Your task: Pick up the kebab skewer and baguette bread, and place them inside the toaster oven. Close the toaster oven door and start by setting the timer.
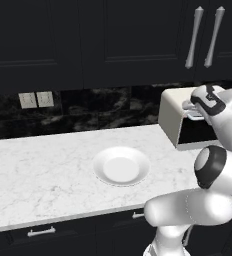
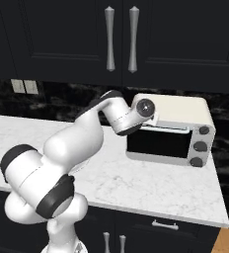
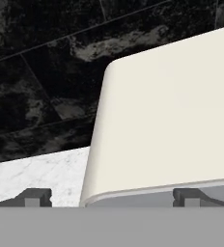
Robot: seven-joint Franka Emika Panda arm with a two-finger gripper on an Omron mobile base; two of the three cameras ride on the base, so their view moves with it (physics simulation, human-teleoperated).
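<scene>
Rendered frames are sharp and evenly lit; the white tabletop (image 1: 48, 175) is bright, the cabinets (image 1: 88, 40) nearly black, shadows faint.

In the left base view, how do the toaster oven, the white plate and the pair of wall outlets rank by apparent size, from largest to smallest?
1. Toaster oven, though the arm partly hides it.
2. White plate, which sits closer.
3. Wall outlets, clearly smallest.
</scene>
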